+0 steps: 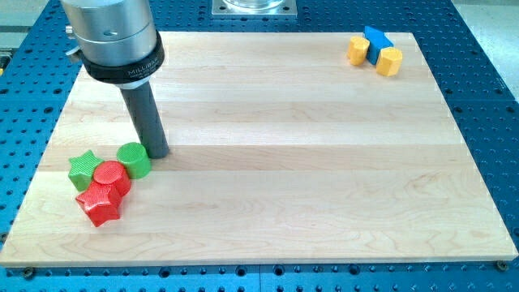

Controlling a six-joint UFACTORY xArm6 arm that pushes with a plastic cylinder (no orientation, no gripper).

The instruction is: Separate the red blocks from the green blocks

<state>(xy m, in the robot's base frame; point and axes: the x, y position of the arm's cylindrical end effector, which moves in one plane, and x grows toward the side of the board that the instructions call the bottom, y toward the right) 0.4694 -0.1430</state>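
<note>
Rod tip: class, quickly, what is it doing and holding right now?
My tip: no gripper, holds nothing; it stands right beside the green cylinder, on the view's right.

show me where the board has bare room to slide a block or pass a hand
Bare wood spans the middle and the view's bottom right, between the yellow blocks with the blue block at top right and the crowded bottom-left cluster: green star, green cylinder, red cylinder, red star, my tip beside the green cylinder.

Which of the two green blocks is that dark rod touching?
The green cylinder: my tip sits against its right side. The green star lies farther left, beyond the red cylinder.
</note>
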